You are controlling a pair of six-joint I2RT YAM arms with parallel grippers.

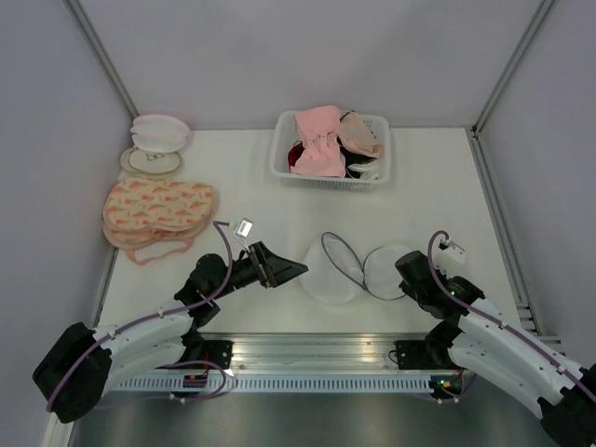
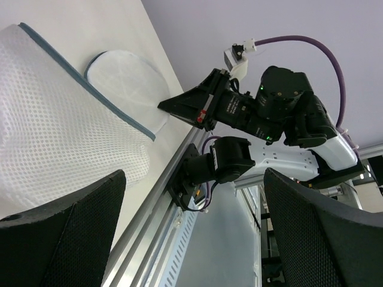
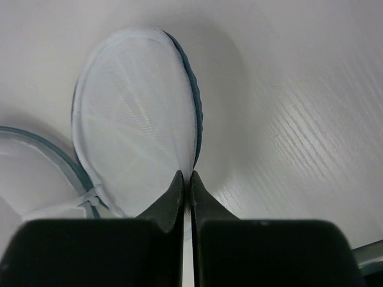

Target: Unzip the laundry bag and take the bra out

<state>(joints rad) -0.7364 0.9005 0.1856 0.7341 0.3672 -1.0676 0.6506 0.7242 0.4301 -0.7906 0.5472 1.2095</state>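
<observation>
The laundry bag lies unzipped on the table in two joined halves: a white mesh dome (image 1: 331, 272) and a flat round flap (image 1: 382, 270) with a dark zipper rim. My right gripper (image 1: 404, 264) is shut on the flap's rim; the right wrist view shows the tips (image 3: 190, 179) pinching the mesh edge (image 3: 137, 125). My left gripper (image 1: 284, 268) is open and empty just left of the dome, which shows in the left wrist view (image 2: 54, 119). A beige bra (image 1: 358, 135) lies in the white basket (image 1: 279, 163) at the back.
The basket also holds a pink garment with a bow (image 1: 318, 140) and a black garment. Flat pink-orange patterned bags (image 1: 158, 209) and stacked white-and-pink discs (image 1: 156, 135) lie at the back left. A metal rail (image 1: 307, 358) runs along the near edge.
</observation>
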